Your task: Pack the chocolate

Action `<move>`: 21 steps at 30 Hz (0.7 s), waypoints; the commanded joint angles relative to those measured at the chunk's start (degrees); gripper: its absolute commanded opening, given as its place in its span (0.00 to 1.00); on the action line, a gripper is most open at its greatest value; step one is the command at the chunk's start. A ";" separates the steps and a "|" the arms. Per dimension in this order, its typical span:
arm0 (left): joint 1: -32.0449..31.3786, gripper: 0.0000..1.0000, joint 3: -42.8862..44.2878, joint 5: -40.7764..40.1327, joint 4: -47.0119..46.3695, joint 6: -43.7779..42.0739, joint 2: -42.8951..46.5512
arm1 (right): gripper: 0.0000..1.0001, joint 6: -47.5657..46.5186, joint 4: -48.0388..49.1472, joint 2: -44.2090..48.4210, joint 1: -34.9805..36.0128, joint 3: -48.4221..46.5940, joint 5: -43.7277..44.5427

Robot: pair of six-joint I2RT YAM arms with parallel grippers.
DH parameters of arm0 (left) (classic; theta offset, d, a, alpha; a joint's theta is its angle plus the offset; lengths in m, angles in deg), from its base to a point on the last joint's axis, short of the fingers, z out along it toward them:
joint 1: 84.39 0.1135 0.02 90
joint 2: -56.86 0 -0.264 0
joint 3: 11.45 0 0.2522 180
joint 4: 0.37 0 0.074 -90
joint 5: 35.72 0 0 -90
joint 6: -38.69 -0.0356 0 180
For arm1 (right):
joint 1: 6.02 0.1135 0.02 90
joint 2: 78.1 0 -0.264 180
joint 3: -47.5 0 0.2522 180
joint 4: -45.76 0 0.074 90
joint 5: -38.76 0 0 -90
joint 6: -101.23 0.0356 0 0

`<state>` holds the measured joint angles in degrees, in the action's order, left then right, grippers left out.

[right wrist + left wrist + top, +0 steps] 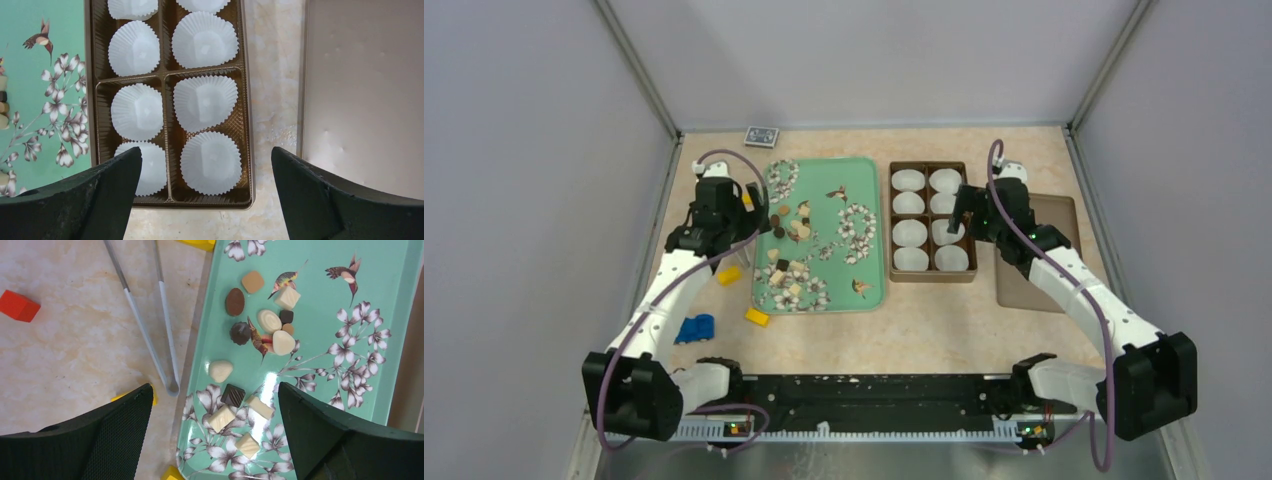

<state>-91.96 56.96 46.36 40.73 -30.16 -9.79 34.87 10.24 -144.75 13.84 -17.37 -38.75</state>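
Several chocolates, dark brown, tan and cream, lie on the left half of the green flower-print tray. My left gripper is open and empty above the tray's left edge. In the left wrist view, a dark square chocolate and cream squares lie between the fingers of the left gripper, and more chocolates lie farther up. My right gripper is open and empty over the brown box. The box's compartments hold empty white paper cups, seen between the fingers of the right gripper.
Grey tongs lie on the table left of the tray. A red block lies beyond them. Yellow blocks and a blue object sit front left. The box lid lies right of the box. A small patterned card box sits at the back.
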 commanded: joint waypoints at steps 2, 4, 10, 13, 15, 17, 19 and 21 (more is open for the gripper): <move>0.19 0.99 1.08 -8.65 -0.28 3.30 3.21 | 0.99 0.41 3.87 2.58 0.10 -0.44 0.41; 0.19 0.99 0.53 -10.70 -0.60 3.46 3.41 | 0.99 0.30 3.99 3.05 0.18 -0.40 0.49; 0.19 0.99 0.81 -14.57 0.52 3.85 1.57 | 0.99 0.11 3.52 3.94 0.15 -0.30 1.52; 0.23 0.99 1.08 -15.69 0.95 4.16 -0.55 | 0.99 0.04 3.75 3.84 0.15 -0.22 1.42; 0.34 0.99 2.61 -14.61 2.53 3.98 -3.23 | 0.99 0.07 3.87 3.89 0.09 -0.37 1.25; 0.51 0.99 4.56 -14.08 4.33 4.02 -7.34 | 0.99 0.08 3.87 3.97 0.12 -0.33 1.06; 0.74 0.99 6.33 -14.17 5.79 4.61 -11.76 | 0.99 0.04 4.17 4.28 0.16 -0.06 0.68; 1.08 0.99 6.97 -13.10 5.31 5.11 -15.89 | 0.99 -0.11 4.05 4.47 0.14 -0.01 0.60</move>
<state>-91.63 60.85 33.11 44.62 -26.55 -19.74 34.93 12.29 -142.41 13.84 -17.31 -38.34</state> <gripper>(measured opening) 0.987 0.988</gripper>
